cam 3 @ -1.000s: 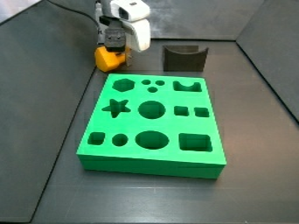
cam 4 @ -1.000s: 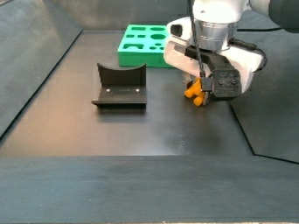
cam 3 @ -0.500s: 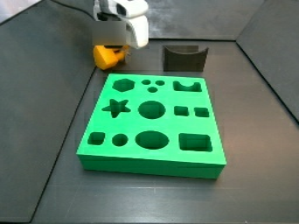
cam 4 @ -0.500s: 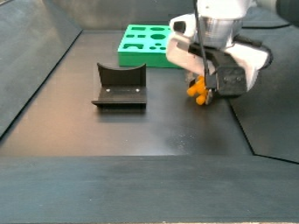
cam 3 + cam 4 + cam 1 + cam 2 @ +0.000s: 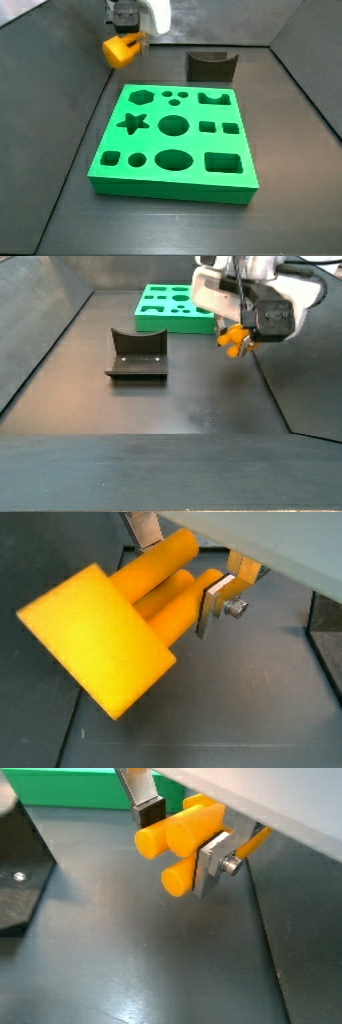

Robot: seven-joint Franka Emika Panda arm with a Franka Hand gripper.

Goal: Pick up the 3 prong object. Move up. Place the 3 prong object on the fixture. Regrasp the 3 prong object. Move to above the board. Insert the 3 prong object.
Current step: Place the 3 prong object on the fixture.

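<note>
My gripper (image 5: 124, 38) is shut on the yellow-orange 3 prong object (image 5: 122, 49) and holds it in the air, clear of the floor. In both wrist views the silver fingers (image 5: 214, 602) clamp the prongs, which lie between them; the prongs (image 5: 174, 836) show plainly in both, the block only in the first. In a side view the piece (image 5: 235, 338) hangs under the gripper (image 5: 241, 328). The green board (image 5: 175, 139) with its cut-outs lies on the floor; it also shows in the far background (image 5: 168, 307). The dark fixture (image 5: 135, 355) (image 5: 210, 66) stands apart from the gripper, and shows behind the board.
Dark walls enclose the floor (image 5: 174, 406) on several sides. A wall seam (image 5: 274, 396) runs near the gripper. The fixture's edge (image 5: 20, 868) and the board's edge (image 5: 67, 786) show in a wrist view.
The gripper has risen straight up with the 3 prong object, lifting it off the floor. Board and fixture have not moved.
</note>
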